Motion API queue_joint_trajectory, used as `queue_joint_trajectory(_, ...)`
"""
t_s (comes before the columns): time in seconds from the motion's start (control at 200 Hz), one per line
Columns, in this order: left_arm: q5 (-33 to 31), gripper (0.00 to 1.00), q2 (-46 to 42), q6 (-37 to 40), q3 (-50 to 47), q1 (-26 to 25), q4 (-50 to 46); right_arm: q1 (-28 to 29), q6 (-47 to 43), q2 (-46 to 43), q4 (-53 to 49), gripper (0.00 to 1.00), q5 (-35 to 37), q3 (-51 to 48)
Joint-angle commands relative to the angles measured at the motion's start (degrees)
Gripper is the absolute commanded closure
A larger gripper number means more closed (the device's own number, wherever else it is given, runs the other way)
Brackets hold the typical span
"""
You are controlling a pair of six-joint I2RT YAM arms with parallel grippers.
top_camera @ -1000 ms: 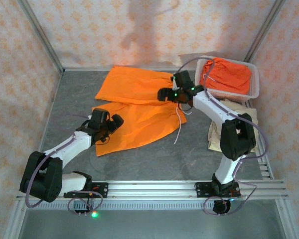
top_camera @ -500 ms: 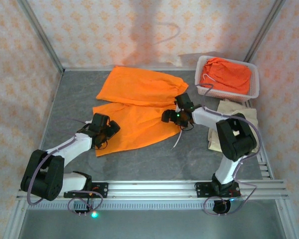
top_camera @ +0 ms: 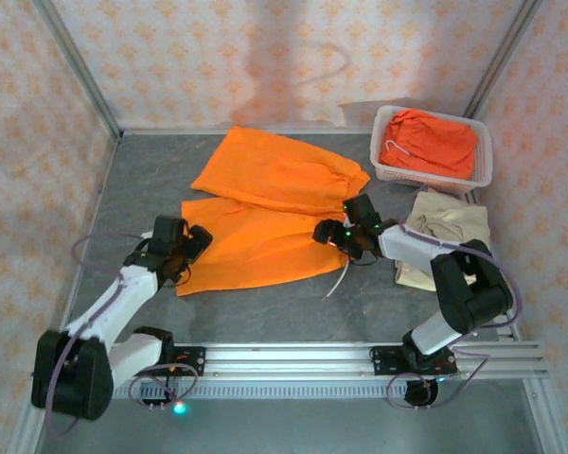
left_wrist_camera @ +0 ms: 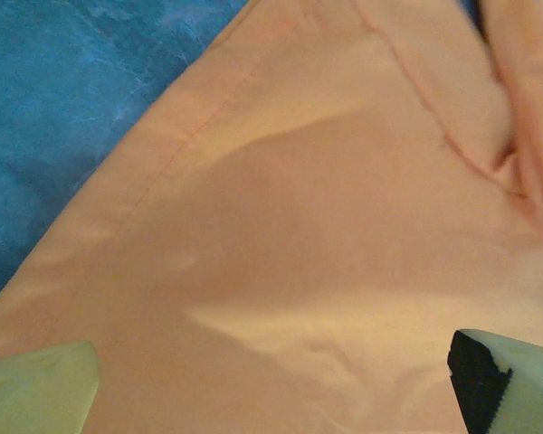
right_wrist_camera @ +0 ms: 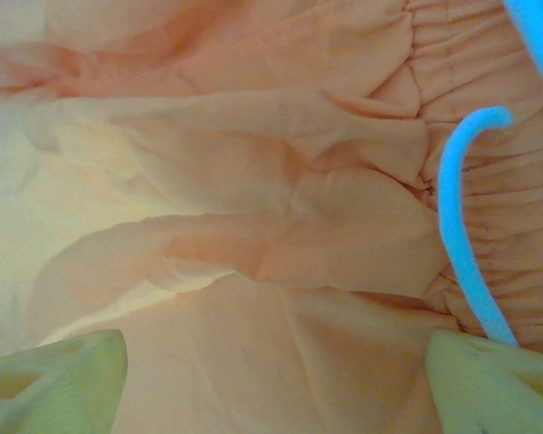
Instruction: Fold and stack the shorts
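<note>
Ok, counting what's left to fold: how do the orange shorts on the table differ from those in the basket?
The table shorts lie spread flat on the table, legs apart; the basket shorts are bunched in the basket. The table shorts lie mid-table, the basket shorts far right. Both are orange with white drawstrings.

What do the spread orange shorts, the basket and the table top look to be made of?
Orange shorts: thin woven cloth with a matte finish, probably a light synthetic or cotton. It creases softly and shows stitched hems and a gathered waistband. Basket: white rigid plastic by its look, with an openwork wall. Table top: dark grey mottled sheet with a stone-like pattern; the actual material is unclear.
</note>
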Motion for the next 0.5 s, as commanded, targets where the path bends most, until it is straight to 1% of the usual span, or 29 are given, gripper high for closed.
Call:
queue_joint_trajectory(0.0,-3.79,0.00,-7.81,-7.78,-1.97,0.23,-12.72,0.42,3.63,-2.13,2.16,0.15,1.82,-0.38)
queue_joint_trajectory(0.12,-3.38,0.00,-16.77,-14.73,-5.91,0.23,-17.45,0.40,5.34,-2.59,3.90,0.15,1.95,-0.84)
queue_joint_trajectory(0.195,-2.93,0.00,-20.03,-18.62,-7.88,0.29,-19.61,0.40,6.53,-2.94,5.01,0.15,1.81,-1.30)
queue_joint_trajectory(0.255,-2.28,0.00,-21.70,-20.30,-9.42,0.24,-19.63,0.40,7.17,-3.30,5.26,0.15,1.68,-1.44)
queue_joint_trajectory(0.405,-1.57,0.06,-21.06,-22.23,-11.56,0.27,-17.08,0.45,8.19,-4.82,5.26,0.11,2.55,-1.94)
queue_joint_trajectory(0.495,-1.14,0.17,-18.53,-22.38,-12.51,0.23,-14.00,0.39,8.46,-5.82,5.43,0.10,2.88,-2.23)
